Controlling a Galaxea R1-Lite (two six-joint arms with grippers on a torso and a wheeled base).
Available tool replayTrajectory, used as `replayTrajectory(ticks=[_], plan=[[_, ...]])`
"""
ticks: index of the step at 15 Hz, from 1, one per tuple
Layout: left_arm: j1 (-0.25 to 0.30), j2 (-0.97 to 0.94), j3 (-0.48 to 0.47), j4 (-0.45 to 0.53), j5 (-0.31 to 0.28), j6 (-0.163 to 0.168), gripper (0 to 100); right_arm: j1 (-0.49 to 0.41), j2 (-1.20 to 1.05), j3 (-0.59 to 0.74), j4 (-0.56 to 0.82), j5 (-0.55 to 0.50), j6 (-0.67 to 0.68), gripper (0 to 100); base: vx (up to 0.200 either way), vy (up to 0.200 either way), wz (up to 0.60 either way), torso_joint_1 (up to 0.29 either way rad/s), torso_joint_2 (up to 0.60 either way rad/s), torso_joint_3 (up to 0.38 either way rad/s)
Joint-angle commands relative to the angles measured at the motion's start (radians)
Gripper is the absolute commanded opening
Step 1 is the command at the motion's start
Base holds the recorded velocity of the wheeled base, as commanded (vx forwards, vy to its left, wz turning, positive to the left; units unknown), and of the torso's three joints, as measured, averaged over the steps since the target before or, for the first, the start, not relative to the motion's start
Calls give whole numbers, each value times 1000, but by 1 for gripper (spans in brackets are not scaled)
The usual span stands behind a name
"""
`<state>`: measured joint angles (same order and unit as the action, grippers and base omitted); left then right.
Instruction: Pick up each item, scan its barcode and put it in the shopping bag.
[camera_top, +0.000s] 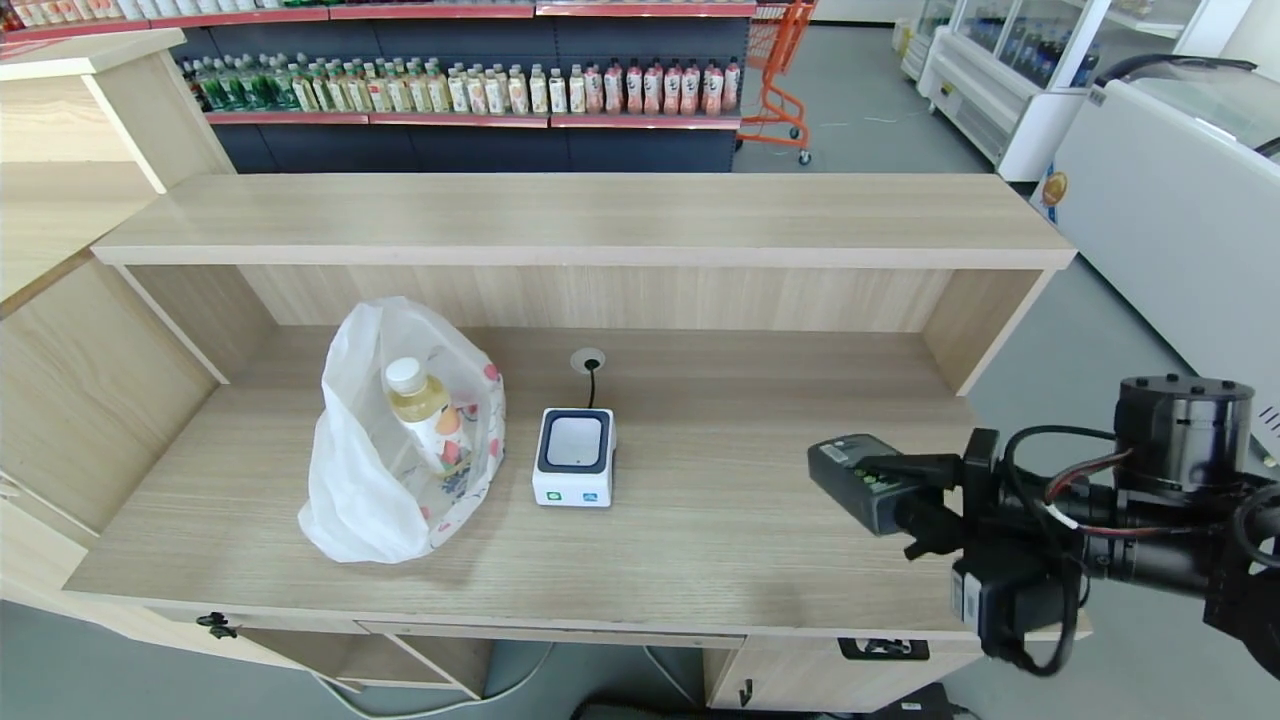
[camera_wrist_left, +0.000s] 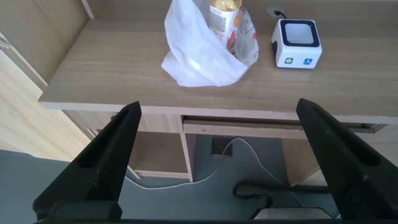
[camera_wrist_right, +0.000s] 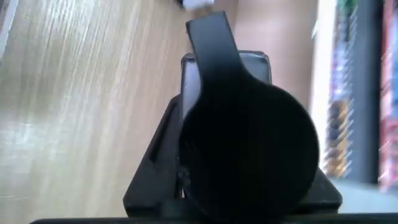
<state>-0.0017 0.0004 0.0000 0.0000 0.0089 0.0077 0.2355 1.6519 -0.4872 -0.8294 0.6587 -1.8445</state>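
Wooden counter, bottle in shopping bag beside scanner, my right gripper pinching dark box, left gripper spread.

A wooden counter is backed by bottle-lined shelves; an orange trolley and white freezers are seen on grey floor.

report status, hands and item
Right hand shut on small dark grey box, over wooden counter, right end. Left hand open, out front of counter. Nothing between box and white square scanner.
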Motion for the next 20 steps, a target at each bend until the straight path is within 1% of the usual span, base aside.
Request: replayTrajectory(ticks=[1,2,3,4,7,14,18,20], plan=[[2,0,0,0,0,0,100,125,-35,-2,138,153,-340,0,0,0,0,0,0,0],[0,0,0,0,0,0,100,148,-34,-4,214,159,-427,0,0,0,0,0,0,0],[0,0,0,0,0,0,100,174,-24,-7,303,159,-533,0,0,0,0,0,0,0],[0,0,0,0,0,0,100,202,-20,-8,363,168,-651,0,0,0,0,0,0,0],[0,0,0,0,0,0,100,260,-20,-8,388,217,-765,0,0,0,0,0,0,0],[0,0,0,0,0,0,100,265,-29,-10,381,234,-814,0,0,0,0,0,0,0],[0,0,0,0,0,0,100,284,-40,-17,332,234,-826,0,0,0,0,0,0,0],[0,0,0,0,0,0,100,284,-38,-17,331,234,-829,0,0,0,0,0,0,0]])
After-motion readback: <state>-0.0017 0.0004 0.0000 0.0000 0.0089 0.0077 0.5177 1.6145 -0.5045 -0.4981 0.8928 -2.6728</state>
